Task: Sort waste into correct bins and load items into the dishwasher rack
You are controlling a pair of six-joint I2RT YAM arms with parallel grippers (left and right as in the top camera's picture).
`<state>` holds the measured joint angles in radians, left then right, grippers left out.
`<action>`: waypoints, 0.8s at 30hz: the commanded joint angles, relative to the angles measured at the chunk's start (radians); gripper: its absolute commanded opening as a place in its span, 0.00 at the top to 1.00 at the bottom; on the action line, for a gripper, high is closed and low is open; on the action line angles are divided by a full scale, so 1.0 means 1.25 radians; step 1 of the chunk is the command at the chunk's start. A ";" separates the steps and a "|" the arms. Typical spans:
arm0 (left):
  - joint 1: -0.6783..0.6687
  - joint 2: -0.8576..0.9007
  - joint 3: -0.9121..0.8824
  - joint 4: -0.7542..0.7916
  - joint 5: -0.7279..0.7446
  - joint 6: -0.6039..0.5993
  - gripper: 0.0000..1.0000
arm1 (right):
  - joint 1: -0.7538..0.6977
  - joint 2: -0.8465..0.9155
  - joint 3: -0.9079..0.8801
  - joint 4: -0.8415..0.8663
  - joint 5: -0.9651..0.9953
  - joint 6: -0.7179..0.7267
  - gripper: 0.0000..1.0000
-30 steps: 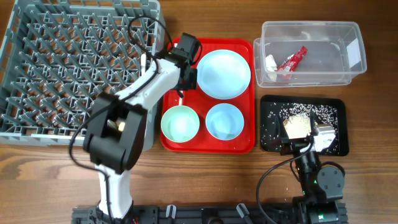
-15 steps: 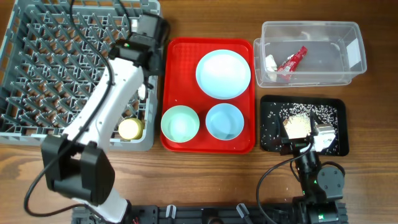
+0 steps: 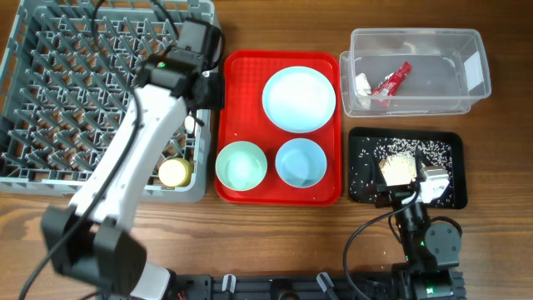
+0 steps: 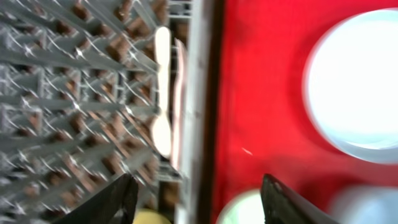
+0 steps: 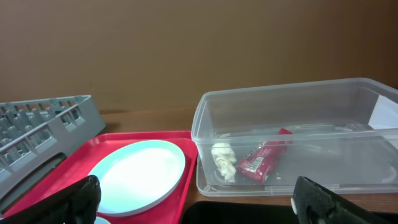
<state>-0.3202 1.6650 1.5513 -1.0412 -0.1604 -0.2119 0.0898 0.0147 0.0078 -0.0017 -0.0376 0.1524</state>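
Now that the left fingers (image 4: 119,198) have parted since half a second back, they hang empty over the right wall of the big grey pegged plastic dishwasher rack (image 3: 50,100). White plastic spoon (image 4: 161,93) lies inside, against that wall. Right fingers (image 5: 78,199) apart, empty. Brown wooden bench (image 3: 275,242), plain brown wall (image 5: 186,43) behind.

three views, one shared tray

the overhead camera looks straight down from well above, taking in the whole counter (image 3: 275,242): rack (image 3: 50,183), red tray (image 3: 241,83), clear tub (image 3: 416,33), black tray (image 3: 404,132). the left wrist camera hangs close over the rack's right rim, facing down, blurred, the left fingers (image 4: 118,199) at its lower edge. the right wrist camera sits low, looking level past the right fingers (image 5: 74,199). all three catch the red tray and plate (image 3: 299,99); overhead and right wrist share the clear tub.
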 commanded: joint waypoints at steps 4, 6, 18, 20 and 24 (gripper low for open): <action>-0.100 -0.061 0.014 -0.041 0.232 -0.111 0.46 | -0.003 -0.004 -0.002 0.003 -0.012 0.005 0.00; -0.162 -0.032 0.005 -0.031 0.232 -0.155 0.46 | -0.003 -0.004 -0.002 0.003 -0.012 0.006 0.00; -0.298 0.238 -0.049 0.006 0.192 -0.242 0.59 | -0.003 -0.004 -0.002 0.003 -0.012 0.005 0.00; -0.298 0.264 -0.049 0.014 0.201 -0.241 0.61 | -0.003 -0.004 -0.002 0.003 -0.012 0.006 0.00; -0.299 0.304 -0.049 0.047 0.203 -0.238 0.78 | -0.003 -0.004 -0.002 0.003 -0.012 0.006 0.00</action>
<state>-0.6930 2.0132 1.4929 -1.0058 0.0921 -0.5060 0.0898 0.0147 0.0078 -0.0021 -0.0376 0.1524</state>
